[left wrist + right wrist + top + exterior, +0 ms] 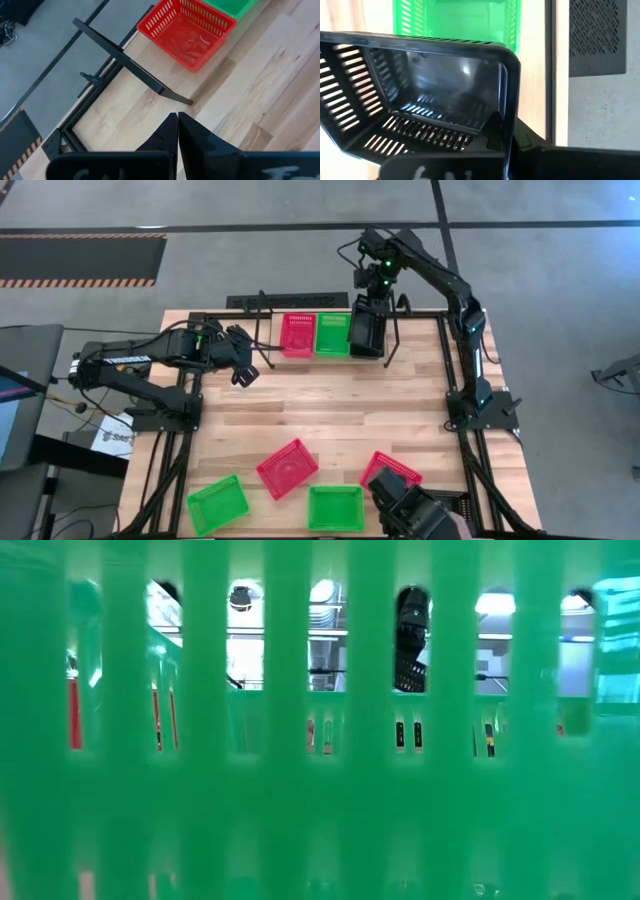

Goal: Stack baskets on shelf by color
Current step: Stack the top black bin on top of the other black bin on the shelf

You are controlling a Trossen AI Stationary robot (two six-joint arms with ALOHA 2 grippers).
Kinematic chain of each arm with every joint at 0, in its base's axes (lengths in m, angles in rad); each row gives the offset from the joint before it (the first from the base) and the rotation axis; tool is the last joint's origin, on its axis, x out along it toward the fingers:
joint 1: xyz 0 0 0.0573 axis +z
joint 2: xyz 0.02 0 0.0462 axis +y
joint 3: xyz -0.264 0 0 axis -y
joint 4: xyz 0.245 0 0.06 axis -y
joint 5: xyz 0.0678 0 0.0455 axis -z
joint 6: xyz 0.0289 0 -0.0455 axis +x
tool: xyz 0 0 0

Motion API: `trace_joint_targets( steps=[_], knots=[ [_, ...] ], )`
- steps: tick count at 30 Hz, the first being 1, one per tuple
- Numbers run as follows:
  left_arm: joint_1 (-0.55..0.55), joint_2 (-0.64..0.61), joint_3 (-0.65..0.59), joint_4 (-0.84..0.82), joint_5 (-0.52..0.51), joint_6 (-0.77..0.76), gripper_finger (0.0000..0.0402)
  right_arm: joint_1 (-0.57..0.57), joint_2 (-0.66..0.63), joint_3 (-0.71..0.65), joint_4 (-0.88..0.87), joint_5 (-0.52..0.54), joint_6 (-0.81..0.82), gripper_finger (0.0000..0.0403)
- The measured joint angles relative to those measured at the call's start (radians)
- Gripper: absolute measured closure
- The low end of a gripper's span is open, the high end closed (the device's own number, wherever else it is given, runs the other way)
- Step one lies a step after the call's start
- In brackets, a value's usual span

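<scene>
The right gripper (pixel 370 302) gripped a black basket (pixel 420 100) by its rim over the shelf (pixel 262 330) (tilted, just beside the green basket (pixel 333 334) and red basket (pixel 297 334) there). The left gripper (pixel 245 370), fingers (pixel 200 140) pressed together and empty, hovered near the shelf's left end.

Glossy plastic black basket (pixel 420 100); pale wood-plank table (pixel 330 405).

We recorded a wood-plank table (pixel 330 415), shelf (pixel 300 352) at far edge bearing red basket (pixel 297 335) beside green basket (pixel 333 334), four baskets along near edge.
</scene>
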Motion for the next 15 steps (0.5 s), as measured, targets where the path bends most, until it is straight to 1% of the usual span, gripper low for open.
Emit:
trace_joint_targets(
  steps=[4, 8, 12, 15],
  knots=[
    [0.0, 0.0, 0.0, 0.0, 0.0, 0.0, 0.0401, -0.001, 0.001, 0.0, -0.006, 0.065, -0.004, 0.04],
    [0.0, 0.0, 0.0, -0.003, 0.001, 0.008, 0.0401, -0.001, 0.001, -0.005, -0.003, 0.074, -0.004, 0.04],
    [0.0, 0.0, 0.0, -0.003, 0.001, 0.041, 0.0401, 0.0, 0.0, -0.05, -0.011, 0.076, -0.004, 0.04],
    [0.0, 0.0, 0.0, -0.004, 0.001, 0.062, 0.0401, 0.01, 0.0, -0.091, -0.011, 0.114, -0.004, 0.04]
  ],
)
